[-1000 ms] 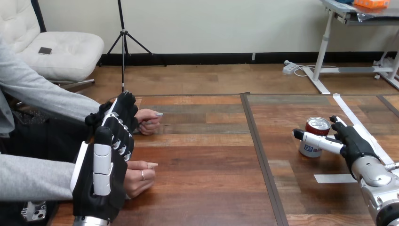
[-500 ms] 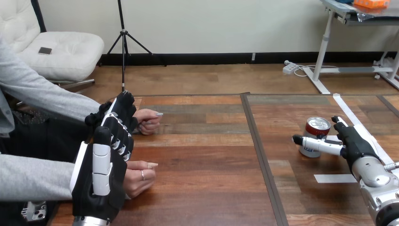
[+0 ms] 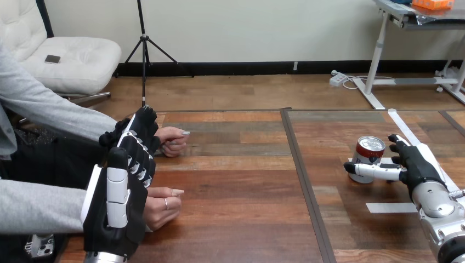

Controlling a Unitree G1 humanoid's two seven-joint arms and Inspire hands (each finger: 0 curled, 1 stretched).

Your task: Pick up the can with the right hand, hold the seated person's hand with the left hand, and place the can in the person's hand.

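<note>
the can (image 3: 368, 155) stands upright on the right half of the wooden table (image 3: 236, 181), just right of the dark seam (image 3: 302, 164) that runs down the tabletop. its silver lid faces up above a red band, and the body below is pale. i cannot tell what is inside it.

my right hand (image 3: 415, 164) lies just beside the can on its right. the thumb (image 3: 372, 170) reaches out straight across the lower front of the can and touches it, while the fingers (image 3: 396, 142) point up the table and left toward the can's right side. the hand is spread, not clamped, with the can in the gap between thumb and fingers and its base on the wood. a short strip of white tape (image 3: 388, 207) lies on the table near my right wrist, and a long strip (image 3: 403, 127) runs up the table past my fingertips.

my left hand (image 3: 122, 189) is raised at the table's left side, its thumb side toward me. the person's far hand (image 3: 174, 141) rests on the table just past the top of it, and the person's near hand (image 3: 162, 207) rests on the table just beside my palm, partly hidden by it. both come out of grey sleeves. i cannot tell whether my left hand grips either one or only stands in front of them.
</note>
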